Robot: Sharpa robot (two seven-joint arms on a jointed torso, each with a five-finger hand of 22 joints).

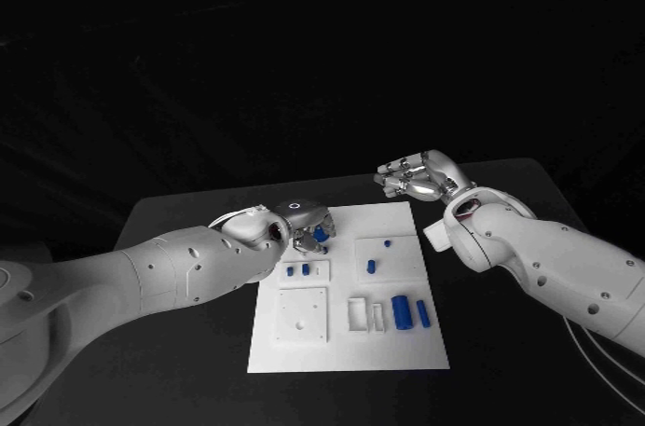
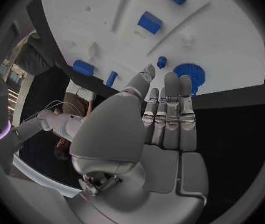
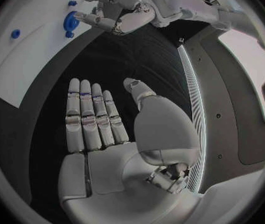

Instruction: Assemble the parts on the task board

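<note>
The white task board (image 1: 347,347) lies mid-table. My left hand (image 1: 307,226) hovers over its far left corner, fingers straight and together, holding nothing. Its fingertips (image 2: 168,79) reach beside a blue gear (image 2: 190,75) and a small blue peg (image 2: 162,61) on the board (image 2: 232,45). More blue parts lie on the board: two small pieces (image 1: 297,270), a block (image 1: 371,266), a cylinder (image 1: 401,307) and a bar (image 1: 423,314). My right hand (image 1: 417,179) floats beyond the board's far right corner over bare table, palm flat (image 3: 101,129), empty. The right wrist view shows the left hand (image 3: 123,12) by the gear (image 3: 70,21).
The black table (image 1: 188,221) surrounds the board. A square recessed plate (image 1: 304,314) and a small white frame (image 1: 365,314) sit on the board's near half. My right forearm (image 1: 538,258) runs along the board's right side.
</note>
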